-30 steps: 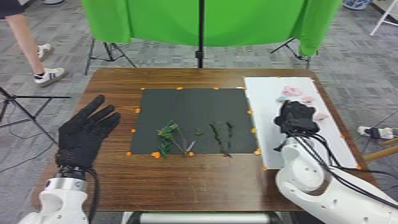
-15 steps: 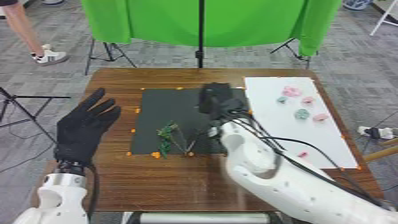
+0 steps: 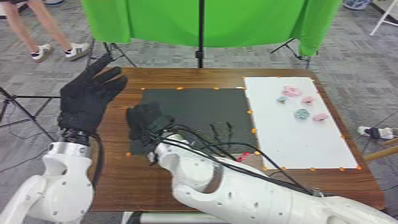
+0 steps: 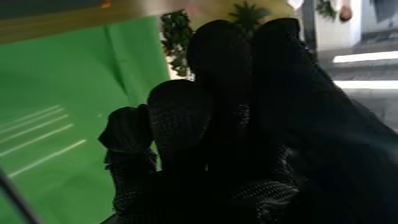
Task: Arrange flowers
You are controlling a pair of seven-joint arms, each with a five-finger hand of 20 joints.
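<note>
- The right hand (image 3: pixel 147 120) is over the left part of the dark mat (image 3: pixel 195 102), left of the middle of the frame. Even with the wrist view, whether it is open or closed is hard to tell; nothing can be made out in its grip. Whether it touches the mat is hard to tell too.
- The green stems (image 3: pixel 218 134) lie on the mat's lower right part, to the right of that hand and close to its cables. What the hand and arm cover is hidden.
- The step looks like bringing a flower from the white sheet to the stems. Come down gently, close thumb and fingers around the firm stalk, and spare the leaves.
- Lift straight up before going sideways, so that the forearm and cables don't drag the neighbouring stems askew.
- Set greenery down first, stalks gathered toward one point at the bottom and tips fanned out.
- The larger pink flower (image 3: pixel 291 91) and the larger pale green flower (image 3: pixel 301 115) rest on the white sheet (image 3: pixel 320 145), upper right of the frame, with smaller blooms beside them. They look light and may roll or crush; a soft pinch should suit them.
- The left hand (image 3: pixel 87 97), upper left of the frame, is open with fingers spread; best kept clear of the work.
</note>
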